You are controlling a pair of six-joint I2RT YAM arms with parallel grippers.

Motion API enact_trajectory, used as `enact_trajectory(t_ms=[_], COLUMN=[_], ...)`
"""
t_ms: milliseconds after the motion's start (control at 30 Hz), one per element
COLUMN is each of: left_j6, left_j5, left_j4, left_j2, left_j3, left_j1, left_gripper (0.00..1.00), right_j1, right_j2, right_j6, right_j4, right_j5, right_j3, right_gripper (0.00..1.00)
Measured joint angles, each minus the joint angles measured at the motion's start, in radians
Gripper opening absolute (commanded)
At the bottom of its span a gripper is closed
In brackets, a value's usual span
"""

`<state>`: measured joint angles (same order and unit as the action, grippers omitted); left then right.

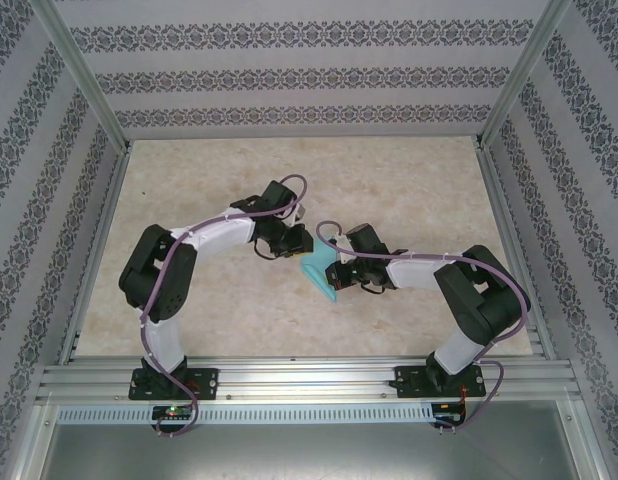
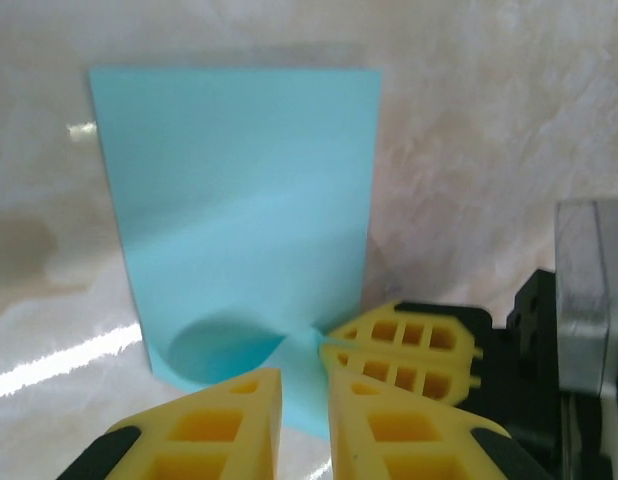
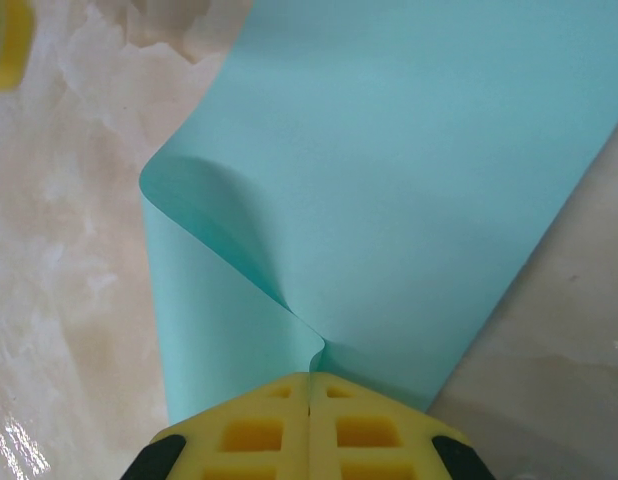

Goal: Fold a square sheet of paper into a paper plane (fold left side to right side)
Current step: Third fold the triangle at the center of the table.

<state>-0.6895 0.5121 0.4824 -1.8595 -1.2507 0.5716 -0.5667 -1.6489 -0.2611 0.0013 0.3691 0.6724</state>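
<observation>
Overhead, plus wrists close over paper [image 2: 239, 200]

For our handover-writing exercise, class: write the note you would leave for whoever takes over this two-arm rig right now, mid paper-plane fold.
Left gripper: jaws slightly apart, hovering over the thin turquoise sheet of paper.
Right gripper: shut on that sheet's edge, close beside the left one.
Paper: lies mid-way across the marbled beige table, between the arms.
Done: the sheet appears loosely curled over at one side.
Left: the fold bulges near the pinch, so press it flat, then make the remaining plane folds.
</observation>
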Motion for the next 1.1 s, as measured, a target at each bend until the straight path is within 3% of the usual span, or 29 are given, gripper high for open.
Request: enact_trajectory(t_ms=[433, 1100], left_j6=[-0.092, -0.102], left_j5=[0.029, 0.000], left_j4=[-0.131, -0.157], left_j2=[0.015, -0.039], left_j3=[0.081, 0.143], left_j1=[0.072, 0.080], left_gripper=[0.20, 0.20], right_j1=[0.000, 0.000], right_j2=[-0.007, -0.019], right_j6=[0.000, 0.000], right_j4=[0.014, 0.013], right_j5=[0.004, 0.009], right_j3=[0.000, 0.013], right_gripper=[0.00, 0.00])
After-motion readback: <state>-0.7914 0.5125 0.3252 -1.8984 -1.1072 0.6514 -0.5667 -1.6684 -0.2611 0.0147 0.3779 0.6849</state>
